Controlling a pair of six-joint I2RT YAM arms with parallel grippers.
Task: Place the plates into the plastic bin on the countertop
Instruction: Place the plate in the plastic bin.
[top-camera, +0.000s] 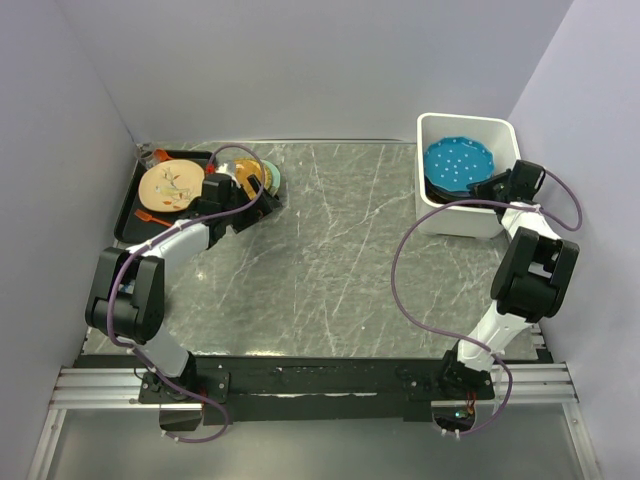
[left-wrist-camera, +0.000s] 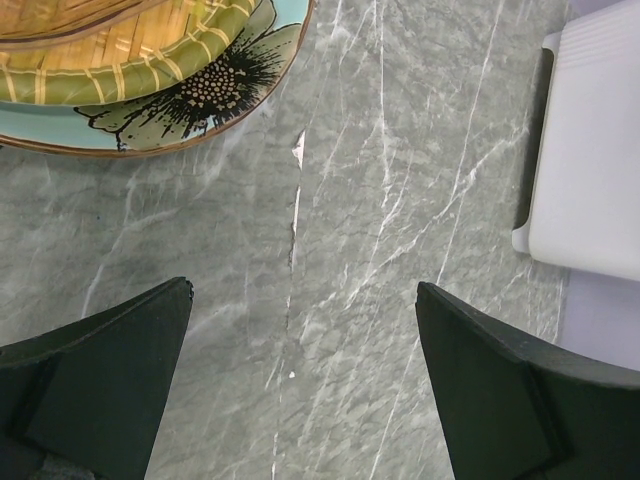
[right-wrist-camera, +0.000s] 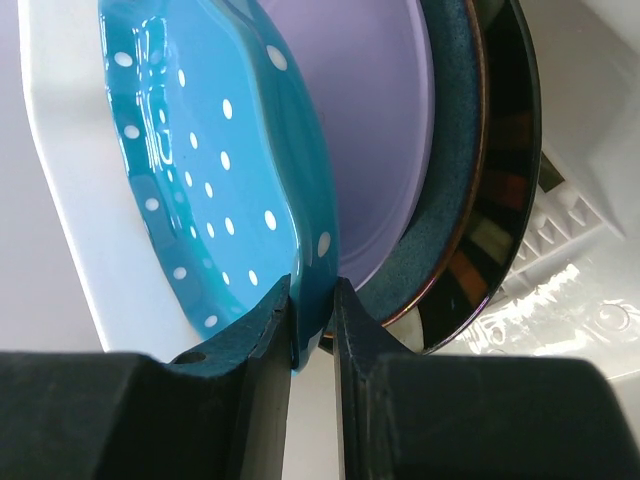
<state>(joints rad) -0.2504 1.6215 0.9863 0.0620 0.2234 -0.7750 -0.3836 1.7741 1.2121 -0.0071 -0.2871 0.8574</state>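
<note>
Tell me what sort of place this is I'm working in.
Probably a mock kitchen counter in a lab test booth: a veined stone-look countertop, plain blank walls on three sides, and a metal mounting rail along its near edge.

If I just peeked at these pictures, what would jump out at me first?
The bright teal plate with white dots, sitting in the white bin at the far right. The right gripper pinches its rim, and a lavender plate is right beside it. Next comes the flowered plate at the far left near the black tray, with the left gripper wide open over the grey countertop.
</note>
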